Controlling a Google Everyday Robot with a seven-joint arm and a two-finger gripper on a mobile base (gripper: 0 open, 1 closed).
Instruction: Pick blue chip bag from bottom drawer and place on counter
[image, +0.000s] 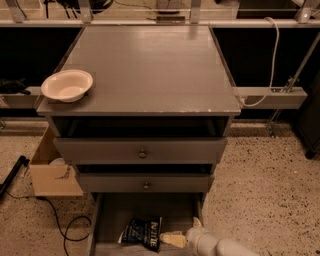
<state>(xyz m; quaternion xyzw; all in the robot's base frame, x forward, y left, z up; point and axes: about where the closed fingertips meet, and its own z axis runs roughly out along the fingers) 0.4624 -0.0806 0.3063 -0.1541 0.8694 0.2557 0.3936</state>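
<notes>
I'm standing by a grey three-drawer cabinet, and the one thing that matters is happening low down in its pulled-out bottom drawer, a wide, shallow grey tray with plain sides. The small crumpled dark navy foil chip bag is lying flat on the drawer floor, towards the front and a little left of the middle. The robot's pale two-finger gripper is reaching in from the lower right on its white arm. The gripper's tip is sitting right at the bag's right-hand edge, touching it or just beside it; I can't say which. So the bag is lying directly to the left of the gripper in this view, in line with the way the gripper is pointing. The bag is looking slightly wider than deep and is skewed a touch, with its white-lettered end turned to the gripper. The gripper is spread fully apart. White lettering is running sideways along that near end beside a white patch, but I am not managing to read a brand from it. The large flat grey counter is waiting well above, carrying only a shallow cream bowl at its left front corner.
</notes>
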